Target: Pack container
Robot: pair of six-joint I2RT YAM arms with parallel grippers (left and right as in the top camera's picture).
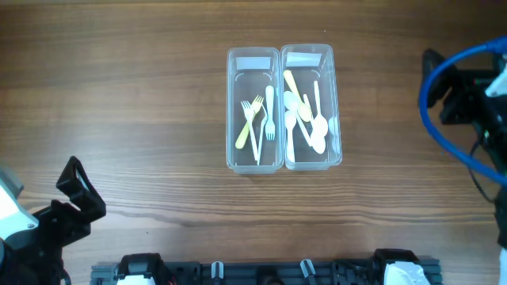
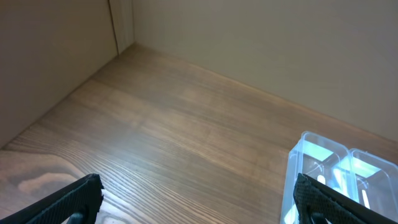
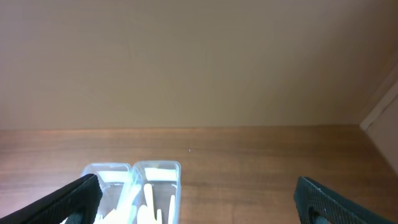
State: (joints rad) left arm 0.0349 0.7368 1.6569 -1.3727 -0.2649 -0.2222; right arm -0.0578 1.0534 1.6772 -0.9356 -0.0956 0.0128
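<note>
Overhead: left tub [image 1: 253, 62] w/ forks [image 1: 255, 120] touches right tub [image 1: 336, 103] w/ spoons [image 1: 314, 119], mid-bench [image 1: 119, 95]. Left pincer [image 1: 78, 190] sits near-left and right pincer [image 1: 447, 87] at the right edge, both well apart from the tubs.
L wrist: fingers [image 2: 81, 196] spread wide, released, nothing btwn (tubs at near right).
R wrist: fingers [image 3: 78, 196] also wide apart, released, empty; tubs near left.

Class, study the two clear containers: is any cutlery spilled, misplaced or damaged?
Nothing stands out. The forks lie inside the left container, the spoons inside the right container; none lies on the table.
</note>
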